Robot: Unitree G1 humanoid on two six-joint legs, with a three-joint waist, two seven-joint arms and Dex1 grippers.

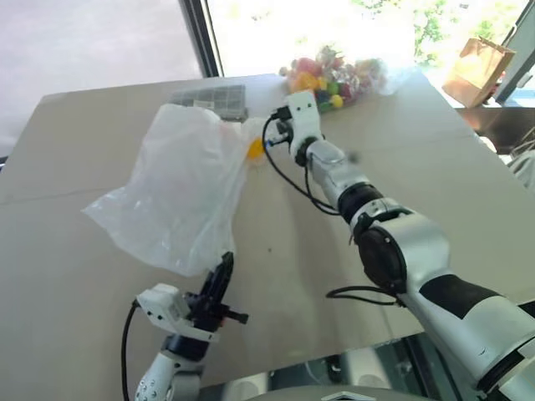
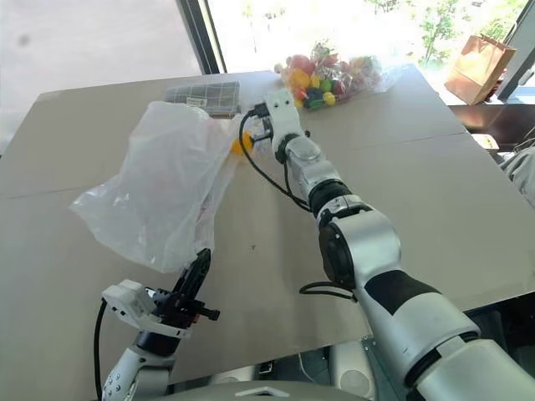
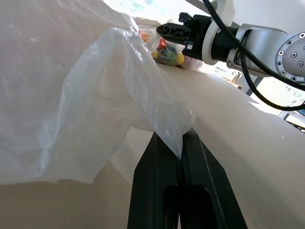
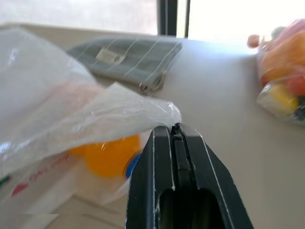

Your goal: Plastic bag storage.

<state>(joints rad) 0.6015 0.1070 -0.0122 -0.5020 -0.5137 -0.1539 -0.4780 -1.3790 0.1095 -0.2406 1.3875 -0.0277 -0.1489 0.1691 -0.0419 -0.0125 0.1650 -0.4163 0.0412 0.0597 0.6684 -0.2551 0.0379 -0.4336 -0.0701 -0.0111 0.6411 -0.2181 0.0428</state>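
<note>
The desk (image 1: 100, 276) carries the plastic bag (image 1: 180, 188) stretched mid-desk — right hand (image 1: 261, 132) pinching its far edge, left hand (image 3: 181, 143) its near corner. Behind: folded grey cloth (image 1: 213, 100), bag of colourful balls (image 1: 330, 75); an orange bottle (image 4: 110, 155) lies beneath the film.

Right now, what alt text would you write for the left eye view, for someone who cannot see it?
A robot holds a big white plastic bag stretched above a beige table, its right gripper pinching the far edge and its left gripper the near corner, both jaws shut. Behind it lie a folded grey cloth and a clear bag of coloured balls.
</note>
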